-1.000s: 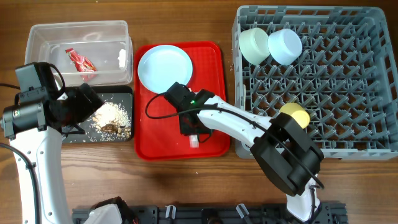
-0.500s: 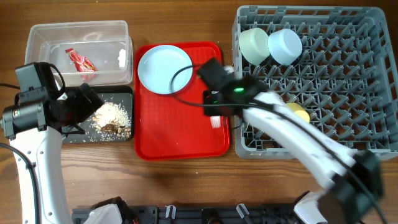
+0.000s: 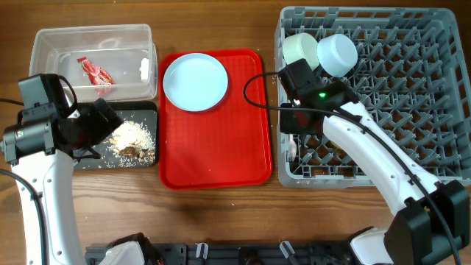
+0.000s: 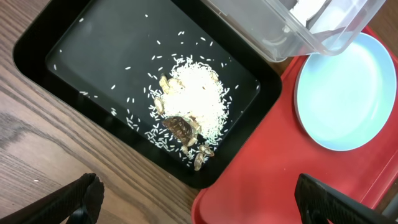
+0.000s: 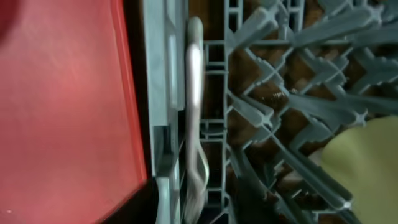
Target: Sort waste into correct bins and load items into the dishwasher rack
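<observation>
The right hand point(image 3: 294, 131) hangs over the left edge of the rack point(image 3: 412, 96), low against the grey wall. This looks like the step of slotting cutlery into an outer cell. In the right wrist view a white utensil point(image 5: 194, 81) stands on end along that wall, just inside it, with the yellow cup point(image 5: 354, 155) a few cells off. The close view is blurred, but the hand is letting go of the utensil, and it is the fork.

Two bowls point(image 3: 300, 51) lie tipped on their sides between pegs at the rack's far left corner, probably so that they drain. The plate point(image 3: 195, 82) sits alone on the red tray point(image 3: 213, 154), not yet loaded.

The waste sorting looks done. The wrapper point(image 3: 96, 71) lies in the clear tub point(image 3: 44, 44) and the food scraps point(image 3: 131, 136) are heaped in the black tray point(image 3: 151, 110). The left hand point(image 4: 202, 199) hovers above that tray, fingers spread wide and holding nothing, clear of the bench point(image 3: 221, 213)
</observation>
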`<state>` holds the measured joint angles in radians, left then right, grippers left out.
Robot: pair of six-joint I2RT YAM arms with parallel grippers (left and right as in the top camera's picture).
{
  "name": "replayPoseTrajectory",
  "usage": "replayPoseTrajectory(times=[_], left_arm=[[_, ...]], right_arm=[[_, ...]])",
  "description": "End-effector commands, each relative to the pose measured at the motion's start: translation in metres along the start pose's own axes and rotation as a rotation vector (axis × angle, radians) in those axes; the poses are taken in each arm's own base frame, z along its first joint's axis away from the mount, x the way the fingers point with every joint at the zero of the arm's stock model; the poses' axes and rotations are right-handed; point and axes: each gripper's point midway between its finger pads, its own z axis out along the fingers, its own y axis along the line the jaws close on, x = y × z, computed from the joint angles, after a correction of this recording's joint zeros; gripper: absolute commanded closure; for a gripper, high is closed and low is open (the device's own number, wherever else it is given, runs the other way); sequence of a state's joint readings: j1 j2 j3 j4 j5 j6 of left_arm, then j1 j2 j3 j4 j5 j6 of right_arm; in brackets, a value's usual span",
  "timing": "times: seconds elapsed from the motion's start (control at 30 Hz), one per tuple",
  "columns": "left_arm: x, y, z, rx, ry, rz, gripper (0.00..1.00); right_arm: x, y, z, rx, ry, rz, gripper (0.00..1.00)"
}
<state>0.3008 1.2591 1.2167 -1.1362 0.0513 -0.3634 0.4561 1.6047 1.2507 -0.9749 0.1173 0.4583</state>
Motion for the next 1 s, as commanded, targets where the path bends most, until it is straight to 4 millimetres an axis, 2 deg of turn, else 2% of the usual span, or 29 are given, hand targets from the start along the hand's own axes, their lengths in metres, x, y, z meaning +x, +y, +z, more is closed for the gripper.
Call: replayPoseTrajectory(times=[0.0, 0.03, 0.1, 0.23, 0.27, 0.33, 0.4, 0.43, 0.6, 0.63, 0.73, 0.83, 0.97], left_arm=[[-0.001, -0.002, -0.002, 0.014, -0.006, 0.012, 0.00], [-0.001, -0.002, -0.002, 0.014, -0.006, 0.012, 0.00], [-0.001, -0.002, -0.002, 0.014, -0.006, 0.012, 0.00], [-0.001, -0.002, -0.002, 0.014, -0.006, 0.012, 0.00], [-0.001, -0.002, -0.002, 0.014, -0.006, 0.012, 0.00], [-0.001, -0.002, -0.002, 0.014, -0.006, 0.012, 0.00], [-0.001, -0.002, -0.002, 0.014, -0.006, 0.012, 0.00], [-0.001, -0.002, -0.002, 0.014, -0.006, 0.012, 0.00], [-0.001, -0.002, -0.002, 0.014, -0.006, 0.012, 0.00], [-0.001, -0.002, -0.002, 0.014, -0.006, 0.012, 0.00], [-0.001, -0.002, -0.002, 0.014, -0.006, 0.012, 0.00], [-0.001, -0.002, -0.002, 0.014, -0.005, 0.012, 0.00], [0.000, -0.004, -0.002, 0.028, 0.001, 0.012, 0.00]], right_arm=[[-0.005, 0.000, -0.001, 0.006, -0.018, -0.013, 0.51], [-0.012, 0.004, -0.006, -0.010, -0.042, -0.009, 0.50], [-0.037, 0.026, -0.026, -0.117, -0.119, -0.002, 0.47], [-0.090, 0.095, -0.075, -0.457, -0.342, -0.069, 0.45], [-0.100, 0.108, -0.080, -0.500, -0.389, -0.070, 0.42], [-0.112, 0.127, -0.078, -0.534, -0.442, -0.092, 0.39], [-0.116, 0.143, -0.055, -0.531, -0.433, -0.064, 0.35], [-0.116, 0.149, -0.037, -0.521, -0.409, -0.043, 0.34], [-0.099, 0.176, 0.051, -0.481, -0.283, 0.009, 0.36], [-0.096, 0.179, 0.064, -0.474, -0.272, 0.005, 0.36], [-0.092, 0.187, 0.085, -0.468, -0.267, -0.005, 0.36], [-0.086, 0.185, 0.103, -0.409, -0.260, 0.018, 0.36], [-0.077, 0.188, 0.117, -0.395, -0.235, 0.023, 0.37]])
